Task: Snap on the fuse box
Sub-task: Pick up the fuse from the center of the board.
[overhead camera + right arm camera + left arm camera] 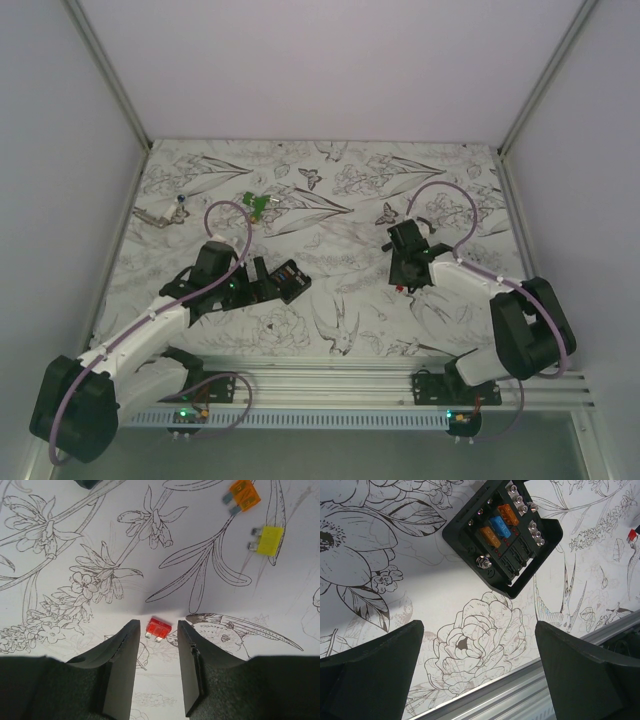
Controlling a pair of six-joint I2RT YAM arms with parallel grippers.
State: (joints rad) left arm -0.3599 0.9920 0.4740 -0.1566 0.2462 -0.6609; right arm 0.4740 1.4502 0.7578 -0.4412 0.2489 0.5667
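The fuse box (pixel 502 535) is a black square box lying open-side up on the flower-print table, with orange and blue fuses and silver screws showing inside. In the top view the fuse box (pixel 288 281) lies just right of my left gripper (pixel 257 291). My left gripper (pixel 480 642) is open wide, empty, and short of the box. My right gripper (pixel 157 630) hangs low over the table at the right, open. Its fingertips stand on either side of a small red fuse (pixel 158 628), with a gap on each side. The right gripper (pixel 405 277) is far from the box.
An orange fuse (pixel 243 495) and a yellow fuse (pixel 270 541) lie loose beyond the right gripper. A green plastic piece (pixel 258 203) and a thin tool (pixel 163 214) lie at the far left. An aluminium rail (pixel 350 375) runs along the near table edge.
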